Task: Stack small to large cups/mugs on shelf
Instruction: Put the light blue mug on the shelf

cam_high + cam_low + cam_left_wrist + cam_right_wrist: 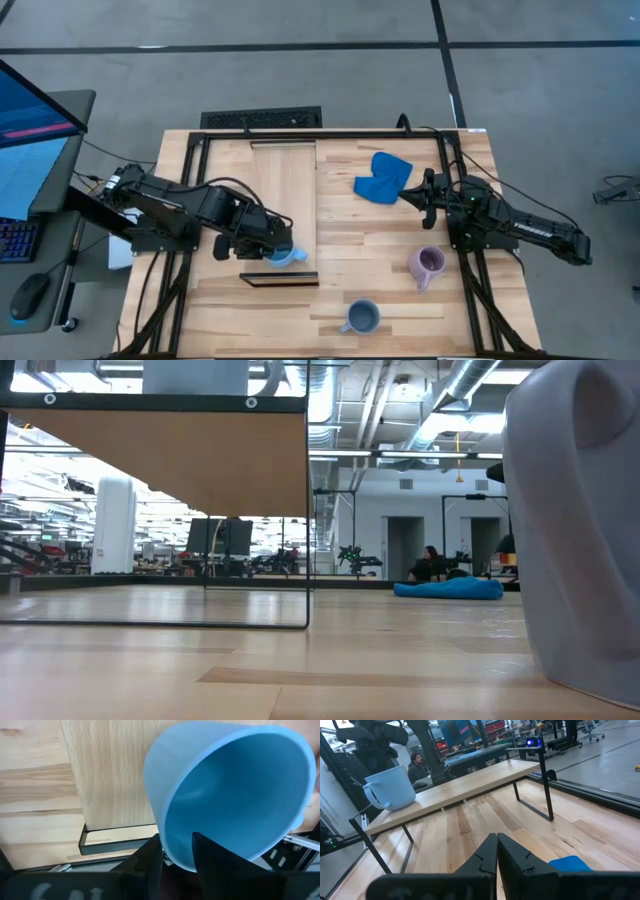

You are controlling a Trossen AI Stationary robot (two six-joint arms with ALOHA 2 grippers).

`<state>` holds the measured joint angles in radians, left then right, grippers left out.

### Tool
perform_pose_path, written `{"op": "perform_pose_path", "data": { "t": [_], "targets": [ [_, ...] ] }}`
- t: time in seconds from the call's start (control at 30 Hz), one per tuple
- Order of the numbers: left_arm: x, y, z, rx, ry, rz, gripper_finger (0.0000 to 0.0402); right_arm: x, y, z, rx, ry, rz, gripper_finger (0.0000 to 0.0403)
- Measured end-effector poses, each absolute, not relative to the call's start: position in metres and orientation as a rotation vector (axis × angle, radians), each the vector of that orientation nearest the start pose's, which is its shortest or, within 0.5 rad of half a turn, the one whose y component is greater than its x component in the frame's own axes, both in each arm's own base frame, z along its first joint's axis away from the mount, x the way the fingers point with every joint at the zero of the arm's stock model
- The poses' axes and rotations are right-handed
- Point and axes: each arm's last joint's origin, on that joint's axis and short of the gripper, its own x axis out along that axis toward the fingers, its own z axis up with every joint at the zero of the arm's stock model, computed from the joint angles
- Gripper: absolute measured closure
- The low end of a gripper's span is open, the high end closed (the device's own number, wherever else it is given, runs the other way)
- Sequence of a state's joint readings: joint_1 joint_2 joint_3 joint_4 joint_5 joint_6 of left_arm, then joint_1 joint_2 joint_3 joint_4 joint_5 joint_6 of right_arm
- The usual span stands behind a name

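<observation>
We see the left end effector (281,252) part open around the rim of the sky blue mug (286,257) at the shelf's (283,180) dark end, the right end effector (408,193) closed near the desk's (380,240) far edge.

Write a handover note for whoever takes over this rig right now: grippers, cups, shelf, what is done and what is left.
Left gripper: part open around the rim of the light blue mug, at the near end of the shelf; whether the mug rests on the board cannot be told.
Right gripper: shut, empty, waiting beside the blue cloth.
Lilac mug and slate blue mug: on the tabletop right of the shelf, untouched.
Done: first mug brought to the shelf.
Left: move the gripper clear of it, then bring over the other two mugs.
</observation>
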<state>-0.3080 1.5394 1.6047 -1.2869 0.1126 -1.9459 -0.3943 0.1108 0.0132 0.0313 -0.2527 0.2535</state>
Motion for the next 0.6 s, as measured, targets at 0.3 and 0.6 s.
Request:
{"op": "perform_pose_path", "data": {
  "t": [0.3, 0.6],
  "targets": [
    [0.2713, -0.0871, 0.3524, -1.538, 1.071, 0.953, 0.0305, 0.0978, -0.0327, 0.1623, 0.274, 0.045, -0.143, 0.0369],
    [0.2728, -0.0931, 0.3539, -1.611, 1.083, 0.932, 0.0305, 0.0978, -0.0326, 0.1623, 0.274, 0.045, -0.141, 0.0369]
  ]
}}
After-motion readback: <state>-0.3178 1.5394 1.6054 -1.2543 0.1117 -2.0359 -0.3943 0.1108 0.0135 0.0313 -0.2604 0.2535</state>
